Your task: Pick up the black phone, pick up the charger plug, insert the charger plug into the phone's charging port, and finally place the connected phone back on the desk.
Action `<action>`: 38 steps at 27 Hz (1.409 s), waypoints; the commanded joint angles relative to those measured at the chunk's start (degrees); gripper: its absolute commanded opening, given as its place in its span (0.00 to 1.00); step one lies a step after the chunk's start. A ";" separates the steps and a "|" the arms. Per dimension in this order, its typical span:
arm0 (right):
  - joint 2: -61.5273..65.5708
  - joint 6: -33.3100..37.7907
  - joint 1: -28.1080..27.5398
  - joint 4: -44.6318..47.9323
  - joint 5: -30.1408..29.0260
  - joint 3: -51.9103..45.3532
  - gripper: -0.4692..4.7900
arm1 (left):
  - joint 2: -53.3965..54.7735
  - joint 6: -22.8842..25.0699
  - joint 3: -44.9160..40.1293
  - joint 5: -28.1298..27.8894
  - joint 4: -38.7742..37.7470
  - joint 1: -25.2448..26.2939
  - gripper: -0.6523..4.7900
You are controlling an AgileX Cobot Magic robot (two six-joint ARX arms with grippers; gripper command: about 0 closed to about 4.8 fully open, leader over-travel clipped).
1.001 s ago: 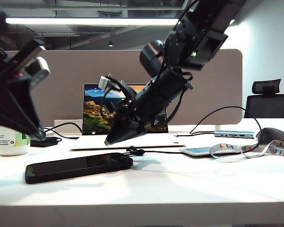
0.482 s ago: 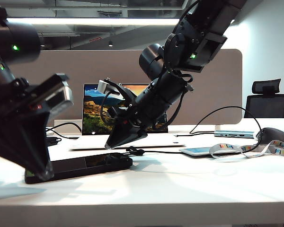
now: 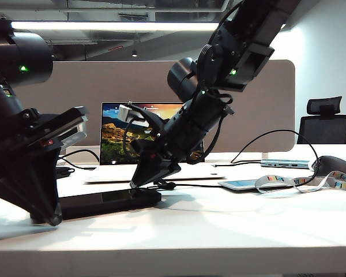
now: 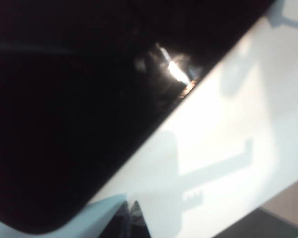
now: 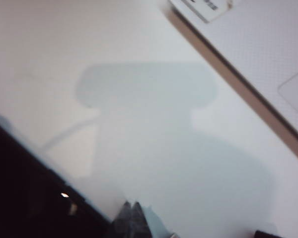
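Observation:
The black phone lies flat on the white desk, and it also fills much of the left wrist view. My left gripper is shut and empty, with its tip low at the phone's left end; in its own view the gripper is over bare desk just off the phone's rounded corner. My right gripper is also shut and empty, angled down just above the phone's right end. The charger plug lies on the desk just right of that gripper, its thin black cable trailing right. The charging port is not visible.
An open laptop stands behind the phone, and its edge shows in the right wrist view. A pale phone, a lanyard, a dark mouse and a hub lie at the right. The taupe divider closes the back.
My left arm swung in from the left and down, so its tip now sits at the phone's left end. The right gripper sank slightly toward the phone's right end.

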 commanded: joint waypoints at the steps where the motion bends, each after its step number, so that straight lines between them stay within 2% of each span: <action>1: 0.55 -0.11 0.81 0.28 0.98 0.28 0.08 | -0.07 -1.27 0.04 -1.64 0.31 -0.02 0.11; 10: 0.74 -0.17 1.99 -2.60 1.09 0.59 0.08 | -0.07 -1.29 0.04 -5.40 0.44 -0.02 0.11; 17: 0.72 -1.57 1.97 -9.70 1.31 3.10 0.08 | -0.07 -2.45 0.04 -8.35 0.98 0.00 0.11; 25: 0.33 -3.72 1.95 -18.86 1.25 4.90 0.08 | -0.07 -4.04 0.04 -9.40 5.14 0.00 0.11; 30: -1.70 -6.14 1.92 -23.65 0.85 5.81 0.08 | -0.07 -4.04 0.04 -14.12 6.99 0.02 0.11; 33: -1.75 -6.19 1.92 -28.06 0.83 6.58 0.08 | -0.04 -4.13 0.04 -14.71 9.16 0.02 0.11; 38: -1.77 -6.43 1.95 -31.08 -5.27 6.58 0.08 | -0.02 -6.45 0.07 -15.76 13.16 0.02 0.11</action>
